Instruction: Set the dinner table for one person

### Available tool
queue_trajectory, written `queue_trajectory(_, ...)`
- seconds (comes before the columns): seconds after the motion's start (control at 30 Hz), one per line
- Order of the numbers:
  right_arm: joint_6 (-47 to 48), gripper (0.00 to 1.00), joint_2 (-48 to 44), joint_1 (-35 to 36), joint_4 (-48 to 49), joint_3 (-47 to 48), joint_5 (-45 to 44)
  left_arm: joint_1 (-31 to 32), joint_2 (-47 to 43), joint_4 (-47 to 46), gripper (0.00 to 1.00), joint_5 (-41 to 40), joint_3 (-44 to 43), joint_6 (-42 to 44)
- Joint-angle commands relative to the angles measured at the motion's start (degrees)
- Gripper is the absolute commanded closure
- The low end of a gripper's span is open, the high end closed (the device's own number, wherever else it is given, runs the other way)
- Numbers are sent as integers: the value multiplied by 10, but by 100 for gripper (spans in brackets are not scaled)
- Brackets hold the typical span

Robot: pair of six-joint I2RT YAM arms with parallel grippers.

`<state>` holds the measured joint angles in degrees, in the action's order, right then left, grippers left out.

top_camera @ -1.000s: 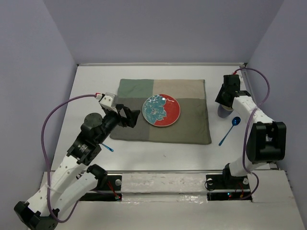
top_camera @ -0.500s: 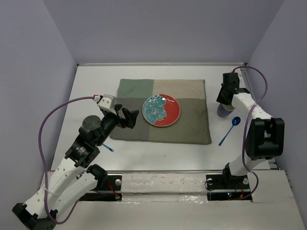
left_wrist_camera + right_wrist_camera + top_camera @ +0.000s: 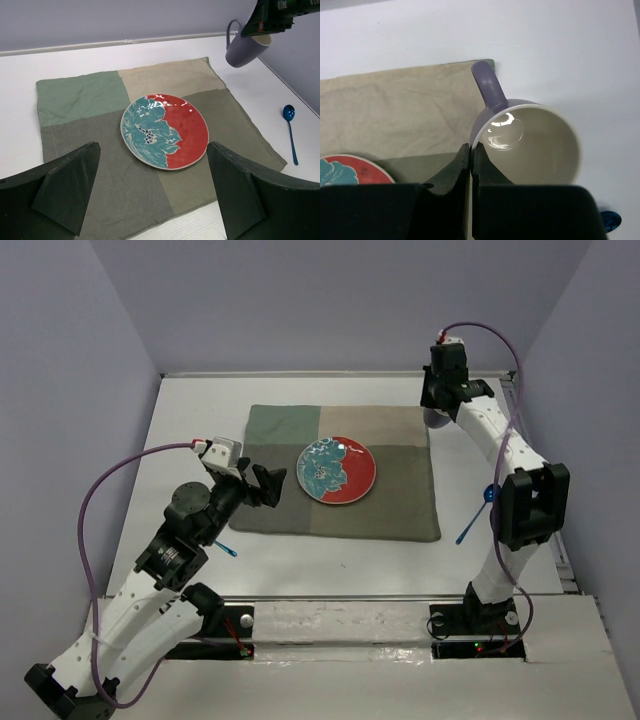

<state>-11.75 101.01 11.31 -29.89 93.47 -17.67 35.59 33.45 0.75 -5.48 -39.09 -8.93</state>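
Observation:
The white dinner table (image 3: pixel 330 555) carries a green-and-beige cloth mat (image 3: pixel 400 510) with a red and teal plate (image 3: pixel 337 470) at its middle. My right gripper (image 3: pixel 440 405) is shut on the rim of a purple mug (image 3: pixel 535 145) and holds it in the air over the mat's far right corner; the mug also shows in the left wrist view (image 3: pixel 245 47). My left gripper (image 3: pixel 266 486) is open and empty, high over the mat's left part, with the plate (image 3: pixel 165 131) ahead of it. A blue spoon (image 3: pixel 480 510) lies right of the mat.
A small blue utensil (image 3: pixel 228 550) lies on the table under my left arm, near the mat's front left corner. Lilac walls close in the table at the back and both sides. The spoon also shows in the left wrist view (image 3: pixel 290 130).
My right gripper has lifted the mug from the table right of the mat and carried it away to the mat's far right corner. The left arm has barely moved.

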Motion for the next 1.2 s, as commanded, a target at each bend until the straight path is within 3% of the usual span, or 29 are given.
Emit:
queue_trajectory(0.0, 58, 100, 68, 28, 6, 96, -11, 3, -5, -15, 1, -23, -4, 13)
queue_trajectory(0.43, 86, 100, 205, 50, -52, 284, 28, 3, 3, -15, 1, -38, -5, 15)
queue_trajectory(1.03, 84, 100, 293, 50, -52, 320, 21, 2, 9, -15, 1, -38, -4, 15)
queue_trajectory(1.1, 81, 92, 298, 50, -52, 324, 19, 2, 8, -15, 1, -36, -4, 15)
queue_trajectory(1.13, 81, 75, 297, 50, -52, 326, 14, 2, 8, -15, 1, -35, -3, 15)
queue_trajectory(1.17, 81, 65, 294, 50, -52, 327, 12, 3, 7, -16, 1, -34, -3, 15)
